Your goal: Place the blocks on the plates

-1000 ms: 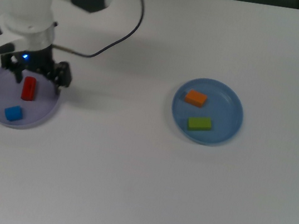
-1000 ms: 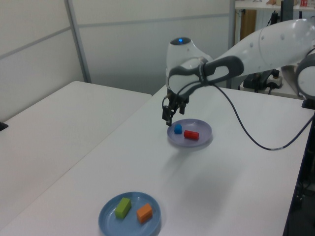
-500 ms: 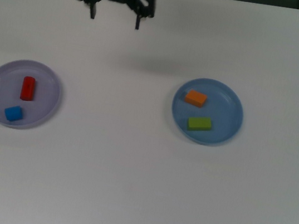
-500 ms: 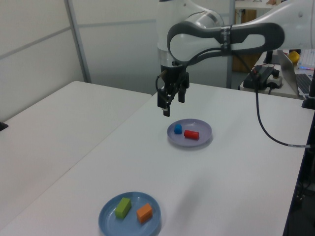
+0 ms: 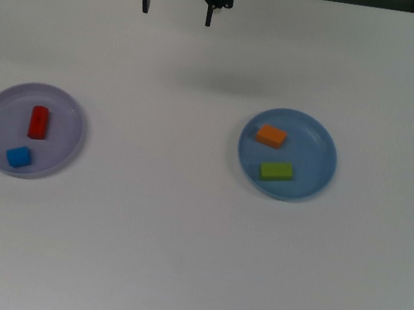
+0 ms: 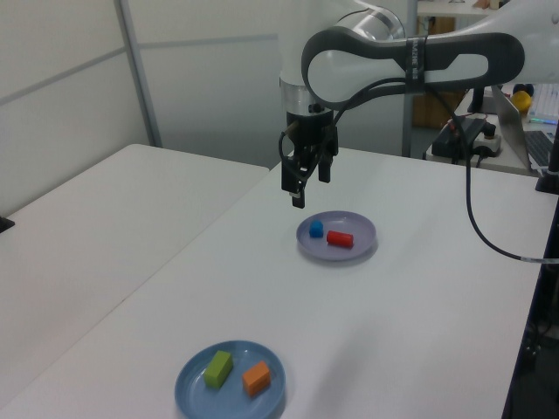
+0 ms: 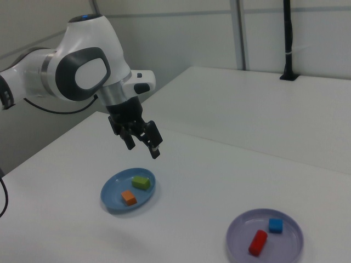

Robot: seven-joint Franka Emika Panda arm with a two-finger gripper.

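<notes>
My pincer (image 5: pixel 177 6) hangs released and empty above the bench (image 5: pixel 176 259); red block (image 5: pixel 38 122) and blue block (image 5: pixel 18 156) lie on the lavender plate (image 5: pixel 72 115), orange block (image 5: pixel 271 136) and green block (image 5: pixel 276 171) on the blue plate (image 5: pixel 320 156), so I judge placement complete and only a retreat remains

two blocks (image 5: pixel 28 139) on each plate (image 5: pixel 67 151)

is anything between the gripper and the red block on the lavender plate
Nothing visible. The open gripper hangs in the air, and the red block lies uncovered on the lavender plate beside the blue block.
</notes>
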